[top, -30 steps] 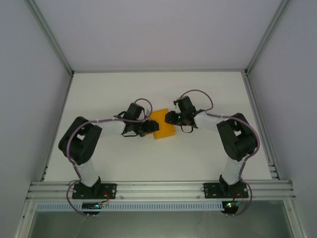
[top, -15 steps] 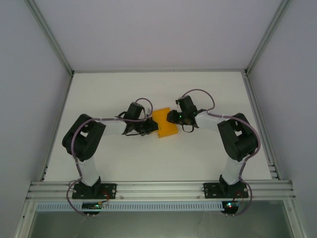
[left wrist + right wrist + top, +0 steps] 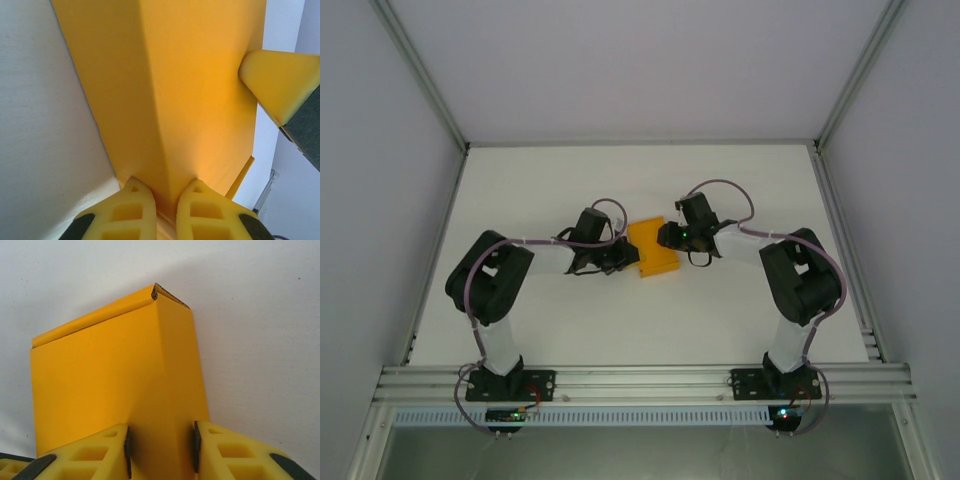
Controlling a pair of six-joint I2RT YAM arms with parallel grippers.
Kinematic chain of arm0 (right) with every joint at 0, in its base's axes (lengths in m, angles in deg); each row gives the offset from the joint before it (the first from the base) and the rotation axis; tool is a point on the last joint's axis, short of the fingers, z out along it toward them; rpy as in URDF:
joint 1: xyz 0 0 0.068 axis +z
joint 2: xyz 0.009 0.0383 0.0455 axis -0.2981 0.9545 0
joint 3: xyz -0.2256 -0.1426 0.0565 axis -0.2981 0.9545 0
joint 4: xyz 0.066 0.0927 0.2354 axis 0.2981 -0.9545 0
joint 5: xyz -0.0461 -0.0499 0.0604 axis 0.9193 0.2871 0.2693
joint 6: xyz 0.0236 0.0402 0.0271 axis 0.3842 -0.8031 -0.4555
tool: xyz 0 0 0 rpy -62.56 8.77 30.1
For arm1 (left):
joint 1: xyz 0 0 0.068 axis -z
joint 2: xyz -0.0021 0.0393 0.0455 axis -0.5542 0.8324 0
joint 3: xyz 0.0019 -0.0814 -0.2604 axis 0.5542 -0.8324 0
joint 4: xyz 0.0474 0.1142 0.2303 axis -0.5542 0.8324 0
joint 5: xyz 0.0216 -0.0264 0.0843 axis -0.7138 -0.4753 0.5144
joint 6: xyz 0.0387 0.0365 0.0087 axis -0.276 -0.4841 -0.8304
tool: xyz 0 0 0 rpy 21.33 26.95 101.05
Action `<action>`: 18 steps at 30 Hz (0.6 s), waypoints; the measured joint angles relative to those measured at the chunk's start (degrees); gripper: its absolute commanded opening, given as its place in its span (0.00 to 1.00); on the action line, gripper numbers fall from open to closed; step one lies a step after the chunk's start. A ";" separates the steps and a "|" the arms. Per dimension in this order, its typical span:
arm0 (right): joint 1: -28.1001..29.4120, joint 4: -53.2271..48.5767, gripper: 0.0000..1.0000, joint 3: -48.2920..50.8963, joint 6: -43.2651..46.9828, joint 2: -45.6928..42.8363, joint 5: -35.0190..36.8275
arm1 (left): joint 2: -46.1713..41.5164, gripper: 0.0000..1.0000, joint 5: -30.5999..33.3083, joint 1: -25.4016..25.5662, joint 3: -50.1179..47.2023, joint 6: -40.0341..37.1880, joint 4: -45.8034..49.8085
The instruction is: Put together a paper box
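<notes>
White-and-black arms (image 3: pixel 545 255) carry lilac cables (image 3: pixel 720 184) and yellow-fingered hands (image 3: pixel 165 192).

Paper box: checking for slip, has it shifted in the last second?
Yes, slightly: the paper box edged right, toward the table's right edge.

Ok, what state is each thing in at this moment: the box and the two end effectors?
Orange-yellow thin-card paper box: folded into a box shape, resting on the white table, gripped at both ends.
Left end effector: shut on a folded edge of the box.
Right end effector: shut on the box's corner edge.
</notes>
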State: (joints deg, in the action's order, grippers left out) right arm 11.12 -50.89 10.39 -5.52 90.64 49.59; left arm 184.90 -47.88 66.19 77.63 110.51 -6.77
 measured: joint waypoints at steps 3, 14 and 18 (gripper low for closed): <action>-0.22 -1.33 0.36 -0.81 0.83 0.09 -0.15 | -0.02 0.32 0.35 0.15 0.02 -0.68 0.09; -3.28 -17.27 0.70 -9.66 9.51 0.94 -1.33 | -6.80 1.00 8.17 1.99 2.19 -7.10 10.67; -4.42 -20.52 0.86 -14.88 13.11 0.35 -1.31 | -13.97 1.00 13.22 1.99 4.87 -10.43 16.85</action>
State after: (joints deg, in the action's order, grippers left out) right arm 6.71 -71.42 -4.50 7.59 90.99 48.28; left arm 170.93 -34.66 68.18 82.50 100.09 10.08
